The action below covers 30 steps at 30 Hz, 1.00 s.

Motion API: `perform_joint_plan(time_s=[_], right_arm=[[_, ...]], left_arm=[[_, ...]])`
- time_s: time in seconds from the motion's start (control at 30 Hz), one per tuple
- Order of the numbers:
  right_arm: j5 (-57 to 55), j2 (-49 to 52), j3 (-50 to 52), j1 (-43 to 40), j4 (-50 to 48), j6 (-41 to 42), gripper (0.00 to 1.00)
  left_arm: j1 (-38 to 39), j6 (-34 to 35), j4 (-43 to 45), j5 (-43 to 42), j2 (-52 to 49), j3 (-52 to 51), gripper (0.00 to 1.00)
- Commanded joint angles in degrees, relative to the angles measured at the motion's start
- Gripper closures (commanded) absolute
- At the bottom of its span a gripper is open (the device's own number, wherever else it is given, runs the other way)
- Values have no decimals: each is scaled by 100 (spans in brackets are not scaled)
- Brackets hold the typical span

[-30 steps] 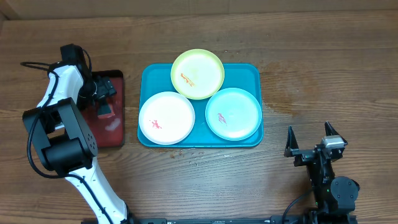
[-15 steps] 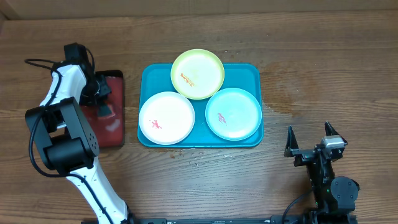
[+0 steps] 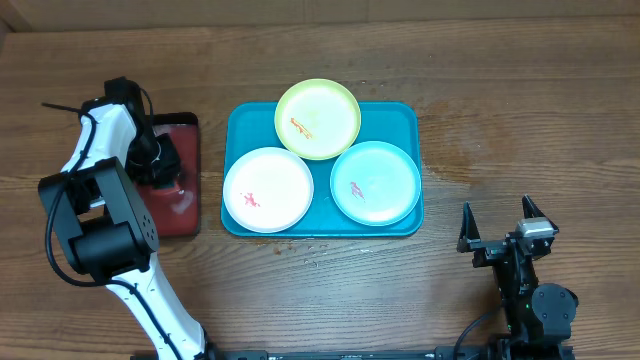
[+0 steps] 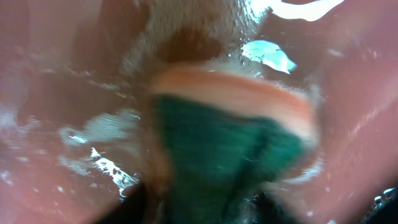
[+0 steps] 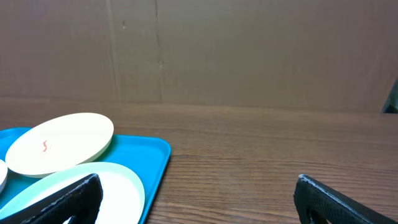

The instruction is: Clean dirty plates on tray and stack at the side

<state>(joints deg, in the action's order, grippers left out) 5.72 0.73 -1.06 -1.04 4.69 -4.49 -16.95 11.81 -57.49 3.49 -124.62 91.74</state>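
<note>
Three plates lie on the turquoise tray: a yellow-green plate at the back overhanging the rim, a white plate front left and a mint plate front right, each with a small coloured smear. My left gripper is down in the dark red tray. Its wrist view shows the jaws closed on a sponge with a green scouring face and an orange body, wet with foam. My right gripper stands open near the front right, empty, and its wrist view shows the mint plate beside its left finger.
The dark red tray holds soapy water and lies left of the turquoise tray. Bare wooden table stretches right of the turquoise tray and along the front. A brown cardboard wall backs the table.
My left gripper has shifted a little within the red tray and closed from wide open onto the sponge. The plates and the right arm have not moved.
</note>
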Motion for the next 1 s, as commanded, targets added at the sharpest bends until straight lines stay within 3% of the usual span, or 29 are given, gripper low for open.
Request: perform_joint_plan(time_s=[0.0,0.07,0.1,0.13,0.17,0.2,0.5,0.63,0.7,0.77,0.9,0.93,0.97], right_arm=[[-33,-57,59,33,-26,17,0],[-33,-57,59,33,-26,17,0],[-33,-57,59,33,-26,17,0],[-33,-57,59,33,-26,17,0],[-33,-57,59,33,-26,17,0],[-33,-57,59,33,-26,17,0],[-33,-57,59,33,-26,17,0],[-33,-57,59,33,-26,17,0],[-33,-57,59,33,-26,17,0],[-33,-57,59,33,-26,17,0],[-33,-57,59,33,-26,17,0],[-33,-57,59,33,-26,17,0],[-33,-57,59,33,-26,17,0]], left_arm=[[4,-66,-39,140,-175,-138,96],[4,-66,-55,140,-175,-138,96],[4,-66,-63,140,-175,-138,91],[4,-66,-81,140,-175,-138,60],[4,-63,-116,136,-175,-138,18],[7,-66,-157,138,-175,-138,0],[11,-66,-699,138,-175,-138,1],[9,-68,-702,142,-175,-138,43],[9,-68,-678,142,-175,-138,74],[9,-66,-654,140,-175,-138,96],[9,-68,-610,144,-175,-138,96],[9,-68,-586,144,-175,-138,88],[9,-68,-562,144,-175,-138,48]])
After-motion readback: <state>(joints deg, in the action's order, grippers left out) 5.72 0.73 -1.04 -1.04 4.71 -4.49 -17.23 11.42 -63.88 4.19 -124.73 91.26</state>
